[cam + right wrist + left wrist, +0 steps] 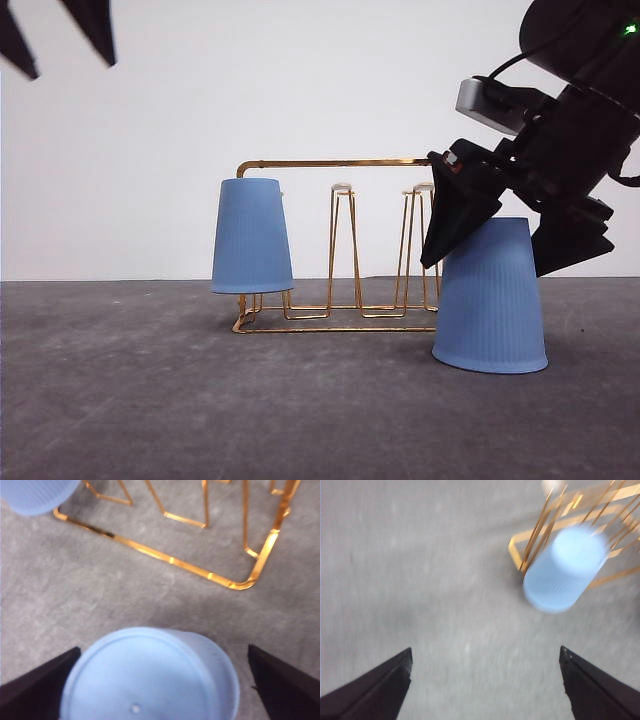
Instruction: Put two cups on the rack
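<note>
the right gripper (500, 235), jaws apart astride the loose ribbed light blue plastic cup (490, 297) standing upside down on the grey table (150, 400) just beside the gold wire rack's (340, 250) right end, risked tipping it if a finger clipped its wall, while the other blue cup (252, 237) sat on the rack's left prong and the left gripper (485, 680) hung open.

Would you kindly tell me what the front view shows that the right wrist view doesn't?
Front view alone: the rack's rectangular frame handle, white-capped prongs, white wall. Right wrist view alone: the flat bottom of the inverted light blue ribbed plastic cup on the table. Both: thin gold wire rack, second blue cup on it, open right gripper.
</note>
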Robot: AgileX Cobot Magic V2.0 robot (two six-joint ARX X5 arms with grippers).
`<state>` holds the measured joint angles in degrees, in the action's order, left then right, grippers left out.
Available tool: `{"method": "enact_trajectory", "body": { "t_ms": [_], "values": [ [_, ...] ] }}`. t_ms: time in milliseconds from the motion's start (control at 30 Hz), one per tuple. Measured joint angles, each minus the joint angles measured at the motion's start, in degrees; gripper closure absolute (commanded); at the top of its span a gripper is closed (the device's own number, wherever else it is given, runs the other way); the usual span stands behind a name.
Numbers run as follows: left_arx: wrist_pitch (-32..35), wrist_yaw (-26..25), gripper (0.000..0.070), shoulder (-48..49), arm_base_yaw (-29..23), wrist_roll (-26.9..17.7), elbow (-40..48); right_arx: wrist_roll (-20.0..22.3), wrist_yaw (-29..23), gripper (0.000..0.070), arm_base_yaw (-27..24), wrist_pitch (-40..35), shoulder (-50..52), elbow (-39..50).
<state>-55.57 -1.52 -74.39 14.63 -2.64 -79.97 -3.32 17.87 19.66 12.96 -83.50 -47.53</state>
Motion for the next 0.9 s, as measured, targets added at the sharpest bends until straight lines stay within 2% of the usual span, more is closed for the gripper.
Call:
{"method": "enact_trajectory", "body": {
  "t_ms": [67, 133, 233, 367, 633, 767, 900],
  "values": [
    [0.4, 0.2, 0.0145, 1.7, -0.3, 0.4, 3.4, 0.0, 0.0, 0.0265, 0.2, -0.3, 0.0, 0.0],
    [1.9, 0.2, 0.0145, 4.0, -0.6, 0.8, 7.7, 0.0, -0.1, 0.0290, 0.2, -0.2, 0.0, -0.1],
    [3.6, 0.3, 0.0145, 6.8, -0.9, 1.2, 12.9, 0.1, -0.1, 0.0291, 0.1, 1.7, 0.0, -1.7],
    [4.0, 0.3, 0.0145, 7.7, -0.9, 1.8, 16.3, 0.7, -0.1, 0.0291, 0.2, 8.6, 0.6, -6.2],
    [5.0, 0.3, 0.0145, 7.7, -0.9, 2.0, 16.5, 4.7, 0.0, 0.0291, 0.2, 21.7, 3.7, -23.8],
    [5.6, 0.3, 0.0145, 7.7, -0.9, 2.1, 16.5, 6.2, -0.1, 0.0291, 0.2, 21.1, 3.8, -29.2],
    [6.6, 0.3, 0.0145, 7.7, -0.9, 2.1, 16.5, 7.0, -1.2, 0.0291, 0.2, 17.7, 3.5, -29.6]
  ]
}}
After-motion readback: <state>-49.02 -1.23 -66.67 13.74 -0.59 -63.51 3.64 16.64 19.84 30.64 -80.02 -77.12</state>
